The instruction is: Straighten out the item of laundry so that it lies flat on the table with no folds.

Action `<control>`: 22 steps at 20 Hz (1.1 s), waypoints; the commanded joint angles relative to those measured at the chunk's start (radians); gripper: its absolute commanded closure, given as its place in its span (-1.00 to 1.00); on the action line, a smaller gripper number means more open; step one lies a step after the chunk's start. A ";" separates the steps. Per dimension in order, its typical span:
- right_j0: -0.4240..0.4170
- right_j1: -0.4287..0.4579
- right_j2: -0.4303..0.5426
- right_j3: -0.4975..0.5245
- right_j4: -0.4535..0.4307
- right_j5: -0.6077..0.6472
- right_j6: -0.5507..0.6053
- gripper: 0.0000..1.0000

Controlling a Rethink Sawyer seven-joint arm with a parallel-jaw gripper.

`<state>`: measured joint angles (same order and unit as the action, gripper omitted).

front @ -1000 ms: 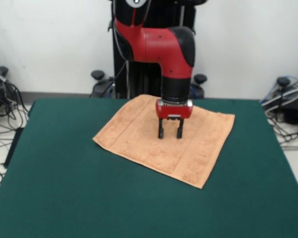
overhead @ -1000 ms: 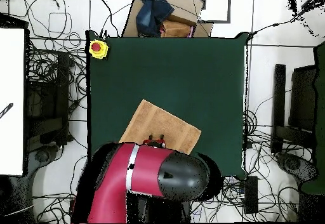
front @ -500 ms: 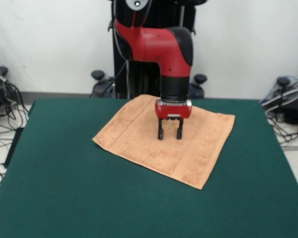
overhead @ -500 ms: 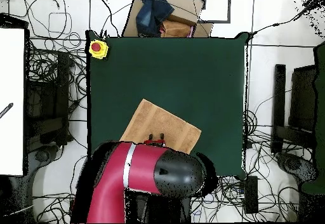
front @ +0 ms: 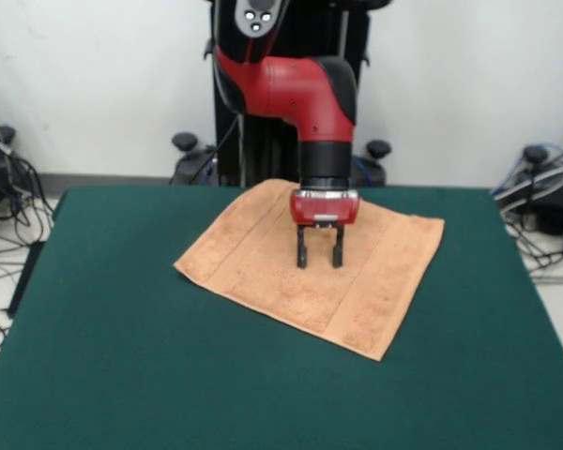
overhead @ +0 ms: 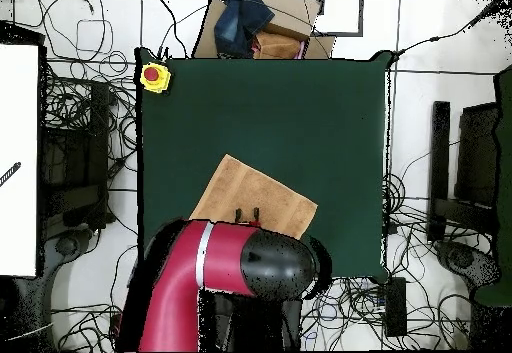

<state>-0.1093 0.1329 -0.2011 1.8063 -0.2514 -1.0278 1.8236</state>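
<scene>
Hangs open and empty, gripper (front: 319,264) just above the flat orange towel (front: 263,258) on the green table (front: 122,375), likely job done.

**Clutter around the table**

Yellow box with a red button (overhead: 154,76) at one table corner in the overhead view. Cardboard pieces (overhead: 285,29) with a dark blue bundle (overhead: 243,19) just beyond the edge there. Tangled black cables (overhead: 85,104) across the pale floor on both sides. White panel (overhead: 18,159) along one edge. Dark equipment (overhead: 468,174) on the opposite side. Plain white wall (front: 94,84) behind in the front view.
</scene>
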 commanded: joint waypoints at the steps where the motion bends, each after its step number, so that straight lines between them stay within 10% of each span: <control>1: 0.014 0.015 0.015 -0.233 0.151 -0.073 0.046 -1.00; 14: 0.020 0.014 0.031 -0.280 0.193 -0.067 0.035 -1.00; 22: -0.017 0.026 0.061 -0.405 0.066 0.375 0.019 -1.00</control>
<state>-0.1062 0.1417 -0.2029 1.7740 -0.2458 -1.0351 1.8238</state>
